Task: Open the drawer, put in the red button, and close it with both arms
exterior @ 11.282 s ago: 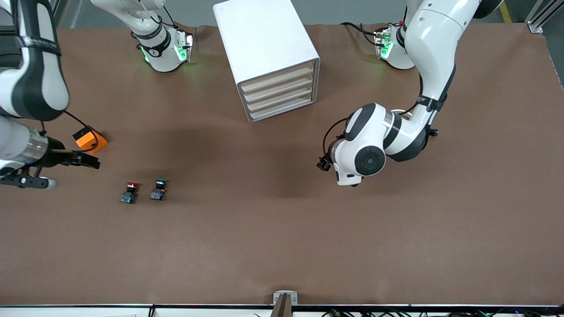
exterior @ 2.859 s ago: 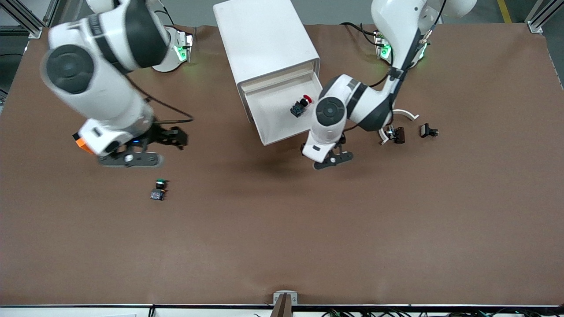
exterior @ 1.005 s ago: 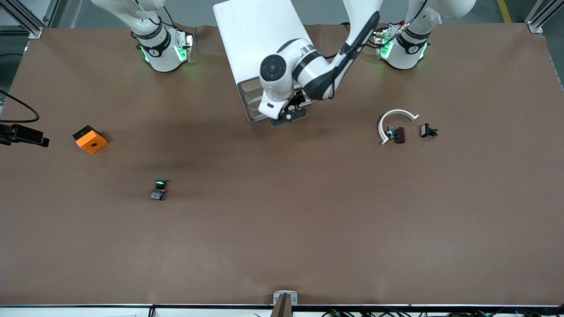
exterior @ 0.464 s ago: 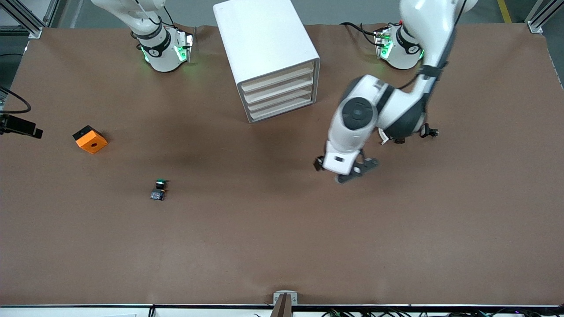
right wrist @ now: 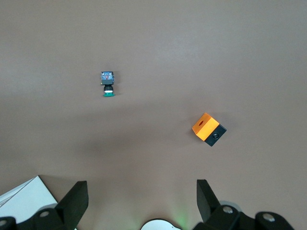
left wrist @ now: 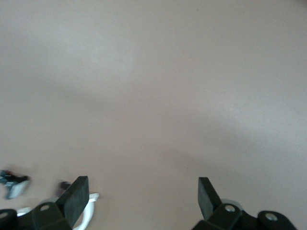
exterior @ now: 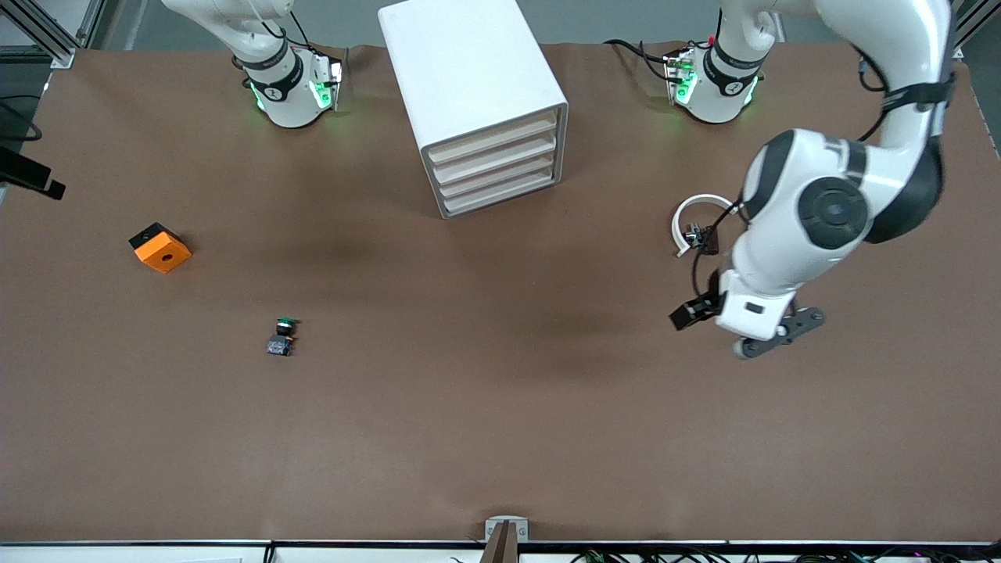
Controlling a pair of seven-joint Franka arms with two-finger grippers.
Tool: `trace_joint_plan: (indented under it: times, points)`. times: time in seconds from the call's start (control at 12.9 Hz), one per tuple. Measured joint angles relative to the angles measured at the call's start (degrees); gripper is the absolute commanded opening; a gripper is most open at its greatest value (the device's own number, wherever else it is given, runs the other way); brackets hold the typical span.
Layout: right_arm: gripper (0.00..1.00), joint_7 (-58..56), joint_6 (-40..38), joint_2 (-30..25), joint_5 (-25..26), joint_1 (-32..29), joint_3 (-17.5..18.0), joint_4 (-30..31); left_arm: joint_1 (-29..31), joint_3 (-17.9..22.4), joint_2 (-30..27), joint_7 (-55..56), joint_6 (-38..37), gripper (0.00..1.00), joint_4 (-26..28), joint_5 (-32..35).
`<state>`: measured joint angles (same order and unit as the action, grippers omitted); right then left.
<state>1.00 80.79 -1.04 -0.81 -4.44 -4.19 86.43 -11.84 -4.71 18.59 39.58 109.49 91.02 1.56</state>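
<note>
Four drawers of the cabinet shut flush; red button unseen, presumably stowed inside. Left gripper over bare table, fingers apart, empty. Right gripper high, likewise spread, still moving.

The table is plain brown. The drawer cabinet is white with cream drawer fronts. The cube is orange with one black side. The small button has a green cap on a dark body. The arms are glossy white with black bands, and green lights glow at their bases
</note>
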Motion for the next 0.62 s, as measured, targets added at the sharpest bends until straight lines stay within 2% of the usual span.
trace_joint_plan:
  times: [0.23, 0.62]
  points:
    - [1.0, 0.0, 4.0, -6.1, 0.0, 0.6, 0.7, 8.5, 3.7, 0.0, -4.9, -7.6, -6.2, 1.0, -1.1, 0.0]
    - [1.0, 0.0, 4.9, -7.2, 0.0, 1.8, 1.1, 9.4, 8.3, -0.1, -14.4, -21.2, -16.2, 1.0, -1.2, 0.0]
